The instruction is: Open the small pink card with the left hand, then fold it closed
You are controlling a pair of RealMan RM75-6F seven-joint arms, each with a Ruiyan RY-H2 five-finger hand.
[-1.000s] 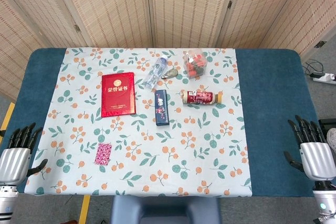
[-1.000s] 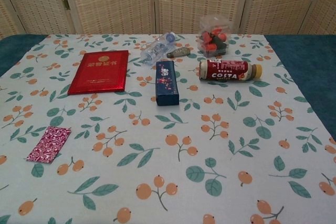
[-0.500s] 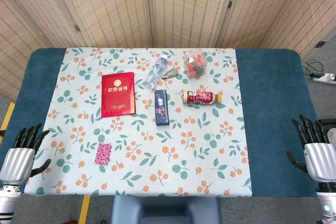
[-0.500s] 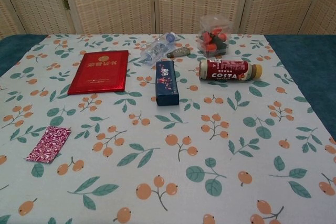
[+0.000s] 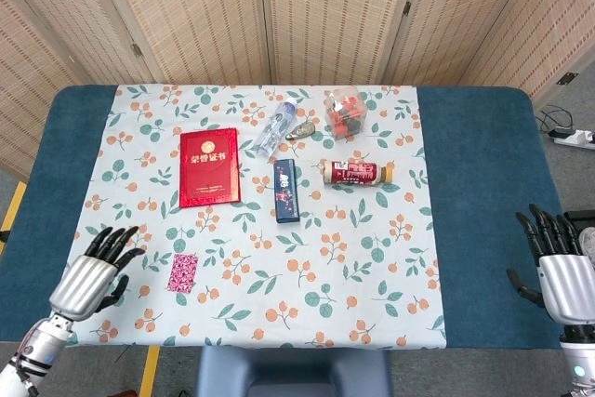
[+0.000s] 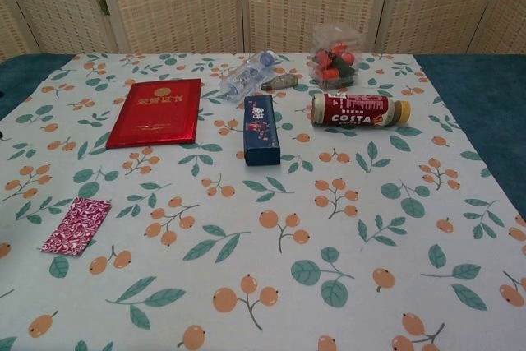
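Head view showed the left robot hand (image 5: 91,271) empty, fingers spread, near the small pink patterned card (image 5: 182,272), which lay closed on the floral-clothed surface (image 5: 307,276). The right robot hand (image 5: 558,267) hovered empty, fingers apart.

**Both robot hands spread and holding nothing**

The left silver-backed, black-fingered robot hand (image 5: 96,270) sits at the lower left of the head view, palm down, its fingers apart and angled up and to the right, its wrist trailing toward the bottom corner. The right robot hand (image 5: 556,265) sits at the lower right, fingers spread and pointing upward, thumb out to the left. Neither shows in the chest view.
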